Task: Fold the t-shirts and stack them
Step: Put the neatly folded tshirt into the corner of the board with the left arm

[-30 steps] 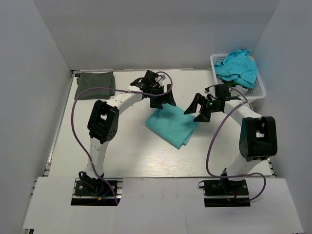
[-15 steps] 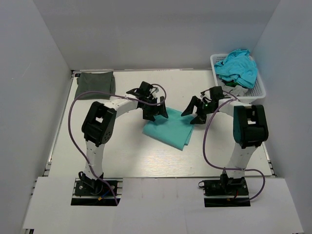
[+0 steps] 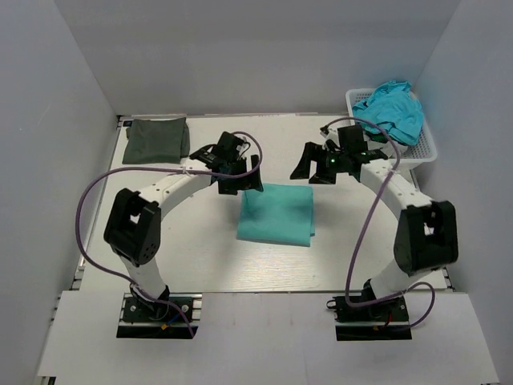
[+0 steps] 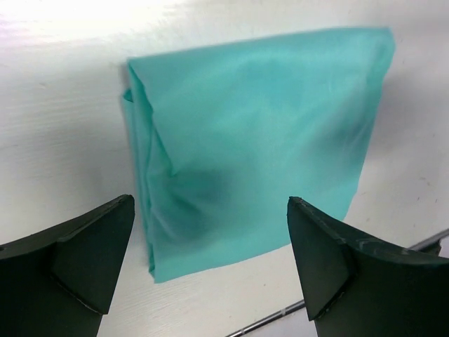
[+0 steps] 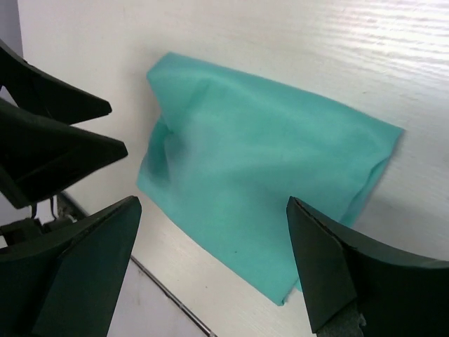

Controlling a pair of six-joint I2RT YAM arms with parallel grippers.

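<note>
The right claw has drawn back farther up the bench (image 3: 200, 257), and the teal t-shirt (image 3: 276, 213) has turned square. From above, my left claw (image 3: 240, 183) and right claw (image 3: 311, 172) gape empty just beyond it. Left wrist: shirt flat beneath my spread claw. Right wrist: same, left claw opposite.

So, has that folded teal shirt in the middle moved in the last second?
Yes. The teal shirt has turned: it lay cornerwise to the table before, and now its edges run square with the table's edges.
</note>
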